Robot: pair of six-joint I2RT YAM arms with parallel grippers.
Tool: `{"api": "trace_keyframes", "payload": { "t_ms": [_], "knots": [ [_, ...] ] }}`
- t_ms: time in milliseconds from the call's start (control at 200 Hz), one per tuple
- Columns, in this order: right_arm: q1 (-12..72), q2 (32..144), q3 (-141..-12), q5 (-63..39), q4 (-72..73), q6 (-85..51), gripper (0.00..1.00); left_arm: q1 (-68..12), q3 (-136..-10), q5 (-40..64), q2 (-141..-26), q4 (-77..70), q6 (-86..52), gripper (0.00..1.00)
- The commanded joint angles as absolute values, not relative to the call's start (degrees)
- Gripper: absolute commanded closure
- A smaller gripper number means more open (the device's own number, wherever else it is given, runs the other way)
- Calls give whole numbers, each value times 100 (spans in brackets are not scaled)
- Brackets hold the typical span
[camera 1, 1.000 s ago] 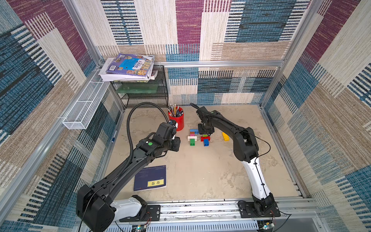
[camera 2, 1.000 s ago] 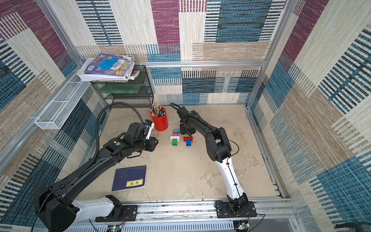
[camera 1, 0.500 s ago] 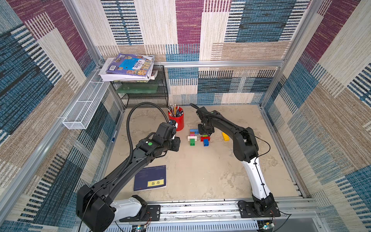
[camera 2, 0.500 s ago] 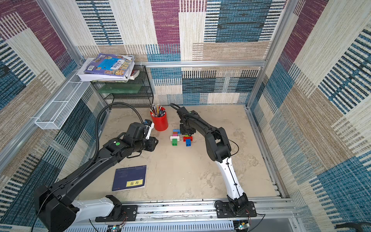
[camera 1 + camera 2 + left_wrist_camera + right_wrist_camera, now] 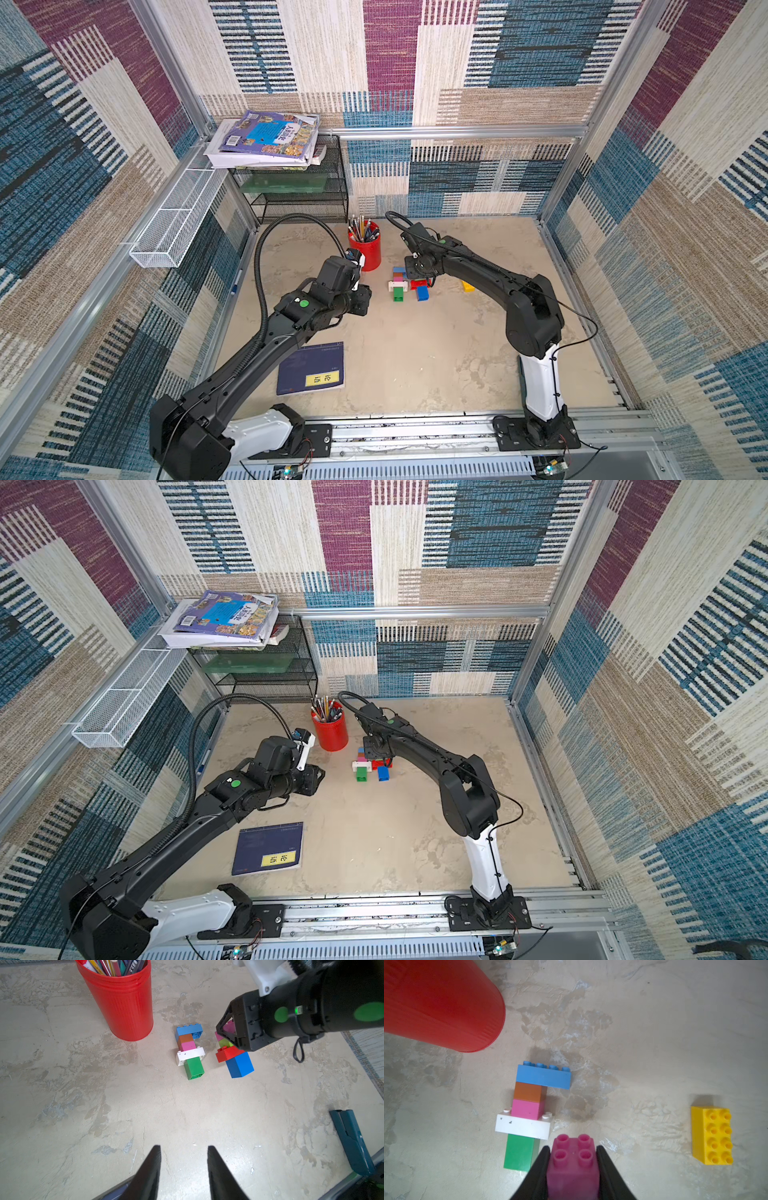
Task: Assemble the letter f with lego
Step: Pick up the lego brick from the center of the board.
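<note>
The flat-lying column of studded plastic bricks [image 5: 527,1109] rests on the mottled beige tabletop [image 5: 124,1105] near the red metal pencil cup [image 5: 122,1001]. It runs from a sky-blue oblong at the top through brown, pink and a white oblong crossbar to green.

Just beside it is a second short stack, and that is where the change is. Over the last second the left arm has scarcely shifted, but the right gripper [image 5: 573,1148] has drawn its jaws in and lifted them. They now pinch the magenta square studded brick [image 5: 574,1167] topping that stack, with a lime brick [image 5: 225,1043], a red brick [image 5: 226,1054] and a blue square brick [image 5: 240,1065] below.

I'd say the grip is taken and the lift has begun; the stack is off the table. The left gripper [image 5: 184,1150] hangs back, jaws parted and empty. A yellow oblong brick [image 5: 711,1135] lies well apart.
</note>
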State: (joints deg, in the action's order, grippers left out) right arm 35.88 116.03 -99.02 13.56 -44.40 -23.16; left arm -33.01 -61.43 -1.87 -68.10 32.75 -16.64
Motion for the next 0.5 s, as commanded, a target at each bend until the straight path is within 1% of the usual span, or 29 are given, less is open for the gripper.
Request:
{"api": "trace_keyframes", "payload": {
  "t_ms": [0, 80, 220, 356, 496],
  "knots": [
    [3664, 11182, -9564, 1718, -3682, -2434, 69, -3295, -6086, 147, -6714, 3128, -1652, 54],
    [3676, 10942, -9397, 1701, -3534, -2419, 68, -3296, -5873, 421, -6545, 2785, -1761, 45],
    [3675, 10700, -9451, 1405, -3629, -2470, 68, -3295, -5392, 963, -6342, 1791, -2025, 35],
    [3733, 10325, -9231, 1251, -3462, -2569, 68, -3294, -5221, 1549, -6570, 1119, -2302, 33],
    [3801, 9982, -8996, 1243, -3215, -2593, 68, -3296, -4933, 2072, -6886, 41, -2785, 33]
  ]
}}
